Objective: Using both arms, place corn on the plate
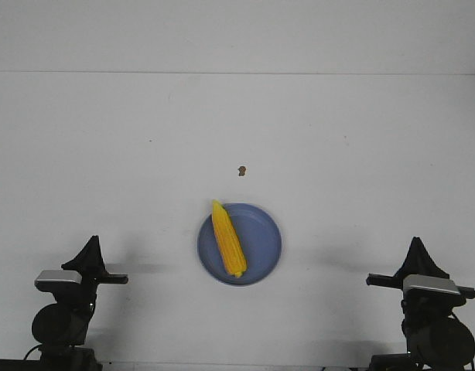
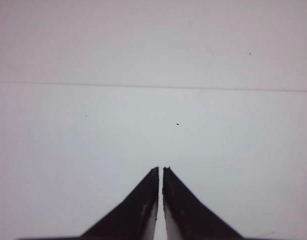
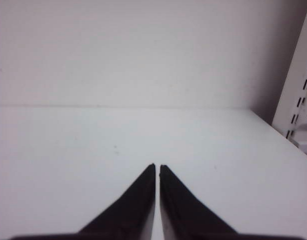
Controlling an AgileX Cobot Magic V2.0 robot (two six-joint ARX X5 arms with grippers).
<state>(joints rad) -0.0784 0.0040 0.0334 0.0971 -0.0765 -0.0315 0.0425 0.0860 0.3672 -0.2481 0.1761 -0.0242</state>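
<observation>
The yellow corn (image 1: 228,238) lies on the left part of the round blue plate (image 1: 261,247), its pointed tip reaching over the far rim. The plate sits on the white table between the two arms. My left gripper (image 1: 93,241) is at the front left, well clear of the plate, shut and empty; in the left wrist view (image 2: 160,169) only bare table shows beyond it. My right gripper (image 1: 416,242) is at the front right, also shut and empty; the right wrist view (image 3: 157,166) shows bare table. Corn and plate are out of both wrist views.
A small brown speck (image 1: 241,170) lies on the table beyond the plate. The table's far edge meets a white wall. A white slotted upright (image 3: 298,95) stands at the table's right side in the right wrist view.
</observation>
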